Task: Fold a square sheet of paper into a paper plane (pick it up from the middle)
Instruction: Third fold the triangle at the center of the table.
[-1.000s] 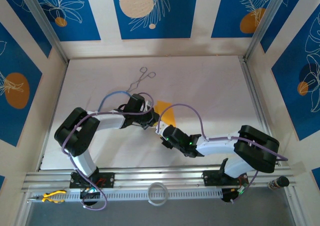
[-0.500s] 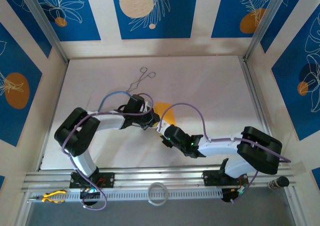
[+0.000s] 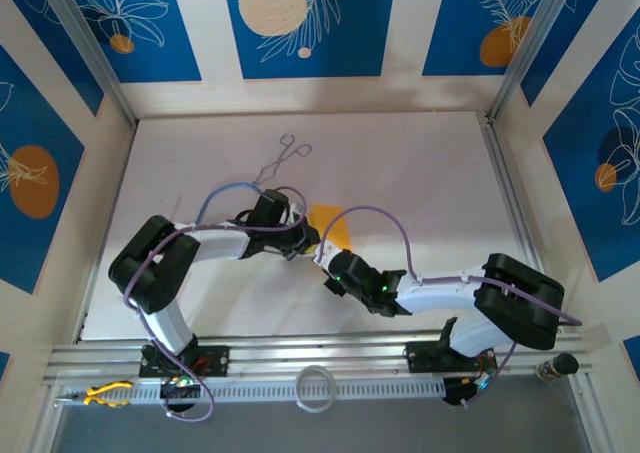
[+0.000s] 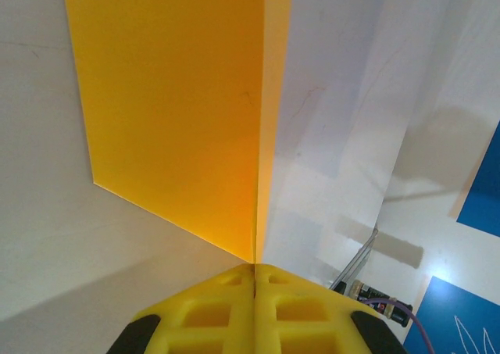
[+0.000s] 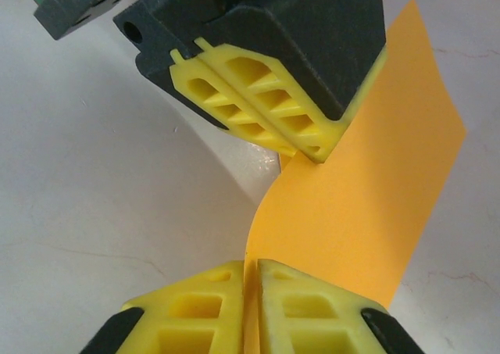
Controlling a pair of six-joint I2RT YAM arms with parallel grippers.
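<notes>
**Square sheet of paper (image 3: 333, 228) pinched by both grippers**

Top view, left to right: left gripper (image 3: 301, 239) sits mid-table with the orange-yellow paper showing just to the right of its tips. Right gripper (image 3: 322, 259) is close beside it, a little nearer the arm bases, and the paper lies just beyond its tips. The two grippers are nearly touching.

Left wrist view: the left gripper (image 4: 255, 271) has its yellow fingers (image 4: 205, 311) pressed flat together, clamped on the near corner of the paper. From the tips the square sheet of paper (image 4: 172, 112) runs straight away. A wide face lies to the left of the fingers' seam. A sharp crease runs in line with that seam, and a narrow strip lies just right of it. The sheet stands up off the white table (image 4: 47, 237).

Right wrist view: the right gripper (image 5: 251, 265) has its fingers closed on the paper's lower edge, which sits in the thin slit between them. The sheet (image 5: 367, 213) rises from the slit and bows out to the right of the tips. It curves back up into the left gripper (image 5: 316, 144), directly ahead and tilted, its fingers shut on the upper edge.

Elsewhere: metal forceps (image 3: 283, 159) lie on the table well beyond the left gripper, apart from the paper.
</notes>
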